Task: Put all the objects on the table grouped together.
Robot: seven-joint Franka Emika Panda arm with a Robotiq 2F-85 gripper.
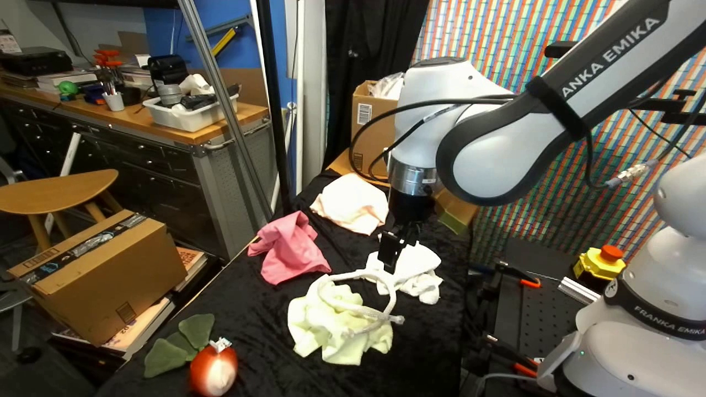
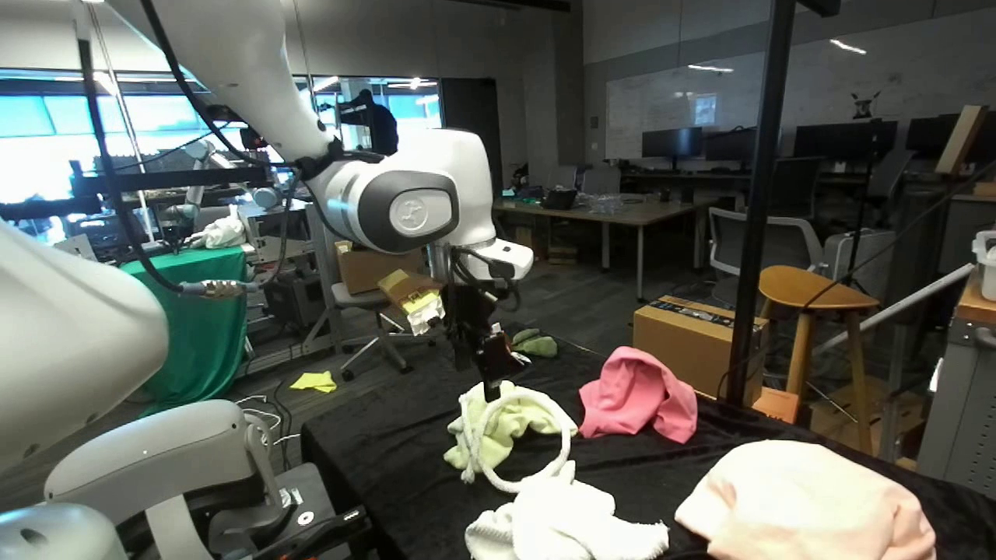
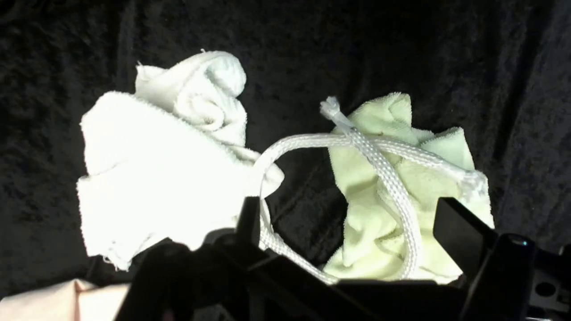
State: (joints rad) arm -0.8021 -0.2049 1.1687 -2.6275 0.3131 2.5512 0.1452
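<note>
Your gripper [image 3: 350, 216] stands wide, holding nothing. In an exterior view, from the yellow rag [image 1: 322, 325], pink rag [image 1: 292, 253] lies at eleven o'clock, peach rag [image 1: 353, 204] twelve, white rag [image 1: 411, 267] two; bare bench [image 1: 427, 347] runs to its edge at four. Your arm base [image 1: 634, 353] reads "FRANKA EMIKA".

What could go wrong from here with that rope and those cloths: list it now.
Snagging: the open hand hangs over the braided rope, so closing or lifting could catch its loop.
Dragging: the rope lies across the yellow-green cloth and appears to touch the white cloth, so pulling either cloth might shift the rope too.
Falling: the pink cloth lies close to the edge of the black-covered table, so a careless push could send it over.
</note>
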